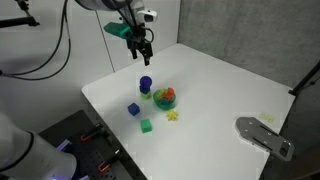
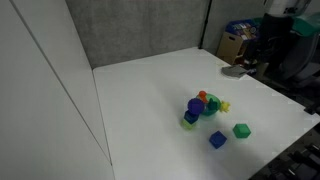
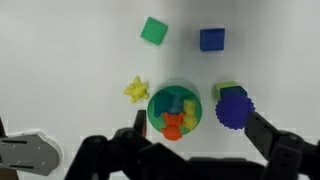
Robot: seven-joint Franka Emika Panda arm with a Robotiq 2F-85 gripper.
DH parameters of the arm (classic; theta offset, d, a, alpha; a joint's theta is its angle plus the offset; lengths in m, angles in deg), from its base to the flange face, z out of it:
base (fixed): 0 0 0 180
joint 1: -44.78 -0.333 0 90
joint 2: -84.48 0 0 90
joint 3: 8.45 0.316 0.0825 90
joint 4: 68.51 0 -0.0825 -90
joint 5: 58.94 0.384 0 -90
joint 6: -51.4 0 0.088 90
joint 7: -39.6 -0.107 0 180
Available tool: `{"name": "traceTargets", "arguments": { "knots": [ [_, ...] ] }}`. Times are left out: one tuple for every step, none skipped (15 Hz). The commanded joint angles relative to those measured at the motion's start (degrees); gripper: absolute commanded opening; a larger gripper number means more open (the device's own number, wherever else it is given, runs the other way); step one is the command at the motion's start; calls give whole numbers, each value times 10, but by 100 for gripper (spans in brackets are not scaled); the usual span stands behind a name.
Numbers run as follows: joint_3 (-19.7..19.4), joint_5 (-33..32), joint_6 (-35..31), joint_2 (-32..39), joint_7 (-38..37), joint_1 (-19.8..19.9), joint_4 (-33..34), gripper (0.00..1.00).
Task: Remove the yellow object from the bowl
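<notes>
Yellow object [image 3: 136, 90]: left-centre, beside bowl [image 3: 150, 112], upper left of gripper [image 3: 193, 122]; jaws wide apart, empty; finger bases dark, indistinct.

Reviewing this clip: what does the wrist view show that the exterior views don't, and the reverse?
Only the wrist view: a straight-down look into the bowl, with an orange-red piece among the pieces inside. The yellow object lies plainly on the table beside the rim, not in the bowl.
Only an exterior view: the gripper hanging well above the toys and the white table.
Both: bowl, yellow object, green cube, blue cube, purple ball.
</notes>
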Motion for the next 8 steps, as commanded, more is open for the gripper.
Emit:
{"name": "traceTargets", "arguments": {
  "knots": [
    [12, 4, 29, -72, 2, 7, -26, 100],
    [12, 9, 37, -85, 8, 8, -27, 100],
    [10, 15, 46, -94, 16, 8, -28, 100],
    [9, 19, 55, -101, 22, 8, -28, 100],
    [6, 25, 64, -105, 33, 7, -28, 100],
    [15, 11, 49, -85, 10, 10, -18, 100],
    [15, 13, 52, -89, 12, 10, -19, 100],
    [16, 13, 52, -89, 12, 10, -19, 100]
  ]
}}
